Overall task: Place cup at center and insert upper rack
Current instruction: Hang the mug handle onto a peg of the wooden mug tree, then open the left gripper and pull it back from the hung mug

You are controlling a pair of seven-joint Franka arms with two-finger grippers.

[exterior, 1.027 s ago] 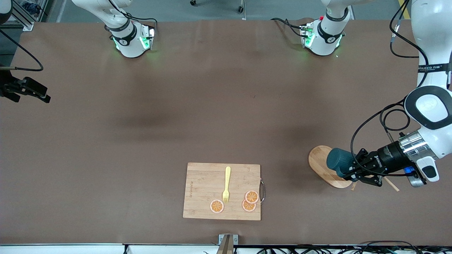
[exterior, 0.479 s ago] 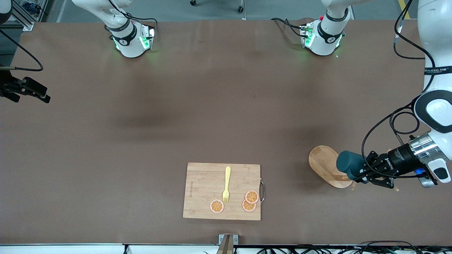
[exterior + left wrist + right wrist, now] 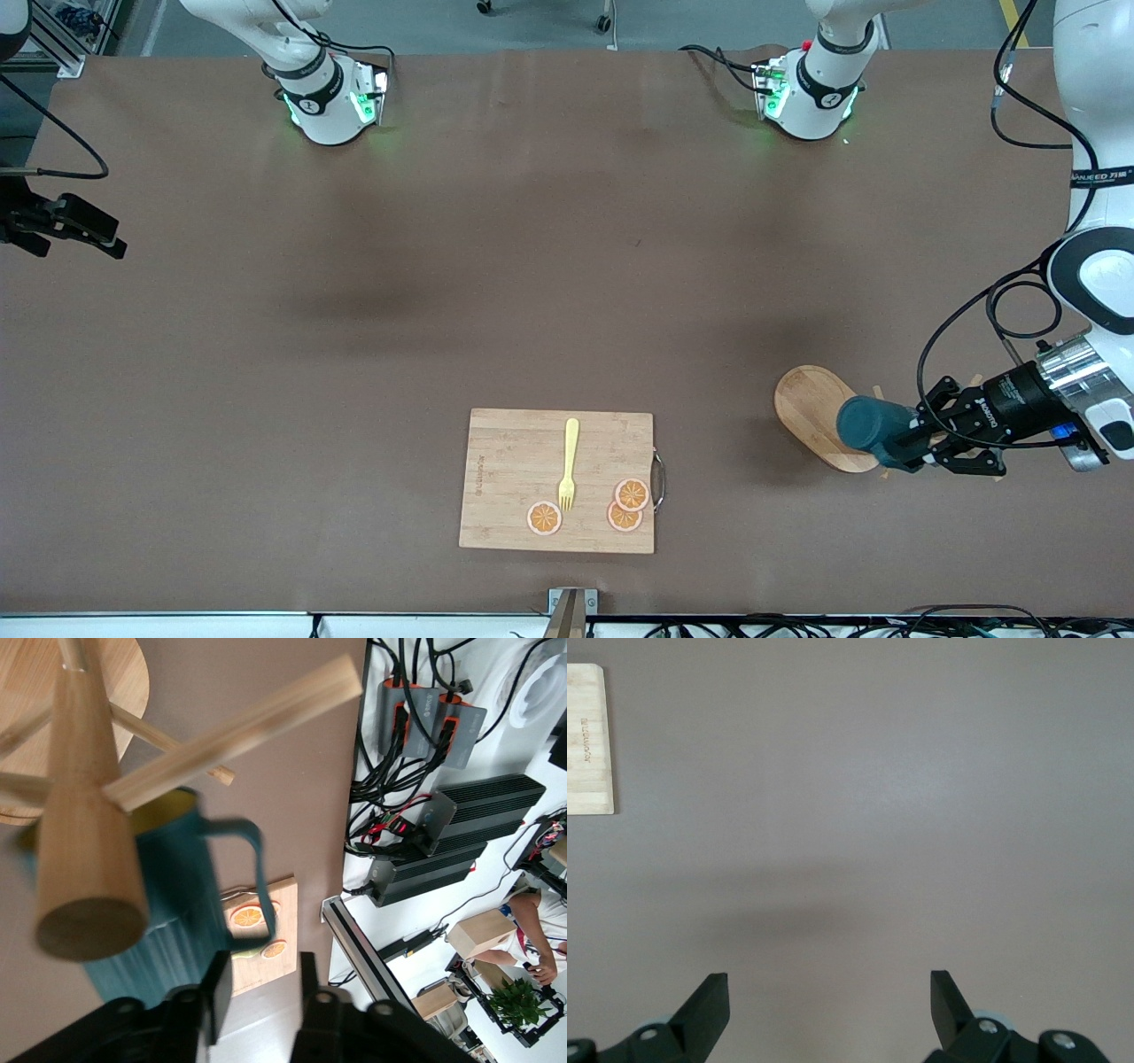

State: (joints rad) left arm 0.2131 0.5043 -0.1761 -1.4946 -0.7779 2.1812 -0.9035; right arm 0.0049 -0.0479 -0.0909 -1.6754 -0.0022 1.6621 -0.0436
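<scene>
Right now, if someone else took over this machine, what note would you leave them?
Left gripper: partly open and still opening, letting go of the cup.
Right gripper: open, waiting over the table at the right arm's end.
Cup: by the rack post, toward the left arm's end; whether it hangs on a peg, I cannot tell.
Done: cup brought to the rack.
Left: finish letting go of the cup.

Bamboo cutting board (image 3: 557, 480) on brown table (image 3: 443, 266), yellow fork (image 3: 568, 462) and three orange slices (image 3: 625, 507) on it
</scene>
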